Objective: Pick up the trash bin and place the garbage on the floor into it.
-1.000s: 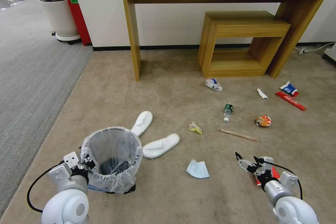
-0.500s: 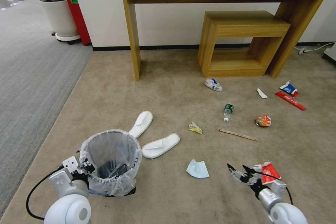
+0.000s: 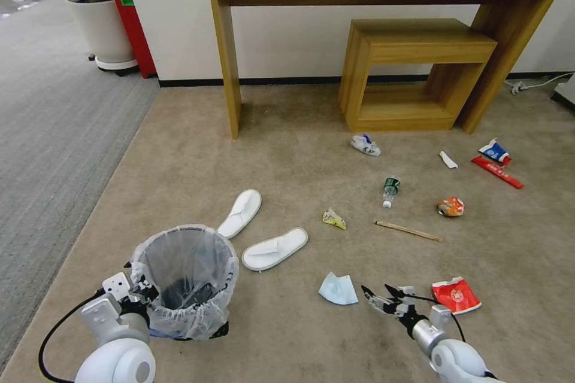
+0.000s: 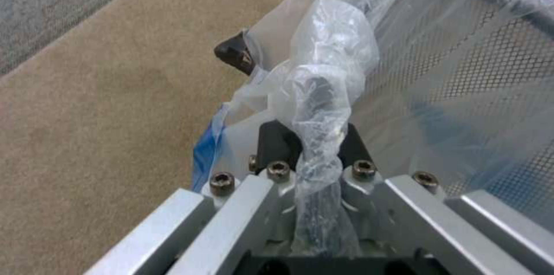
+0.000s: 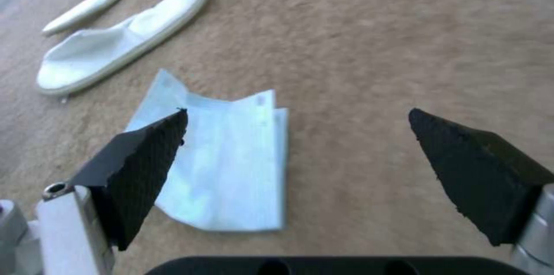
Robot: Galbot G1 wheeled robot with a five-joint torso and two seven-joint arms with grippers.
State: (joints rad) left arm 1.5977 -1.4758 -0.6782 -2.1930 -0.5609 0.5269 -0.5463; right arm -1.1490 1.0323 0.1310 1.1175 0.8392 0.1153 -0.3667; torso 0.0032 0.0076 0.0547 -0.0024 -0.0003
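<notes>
We hold the small round black bin point(image 3: 184, 281) with its crinkled whitish plastic liner at our left, while our right gripper point(image 3: 379, 299) hangs spread over the beige short-pile carpet point(image 3: 287, 161) near the pale blue face mask point(image 3: 338, 288).

Our left gripper point(image 3: 141, 287) is clamped on the bin's near rim, its fingers point(image 4: 233, 52) pinching a twist of the liner. The right gripper's black fingertips point(image 5: 144, 153) stand wide apart, with the mask just ahead of them, partly under the left one. Two white slippers point(image 3: 274, 249) lie beside the bin. Just right of the gripper lies a flattened red paper wrapper point(image 3: 456, 296). Farther off we see a wooden stick point(image 3: 409, 231), a green-labelled bottle point(image 3: 390, 190), a yellow crumpled wrapper point(image 3: 333, 219) and a long red bar wrapper point(image 3: 497, 172).
</notes>
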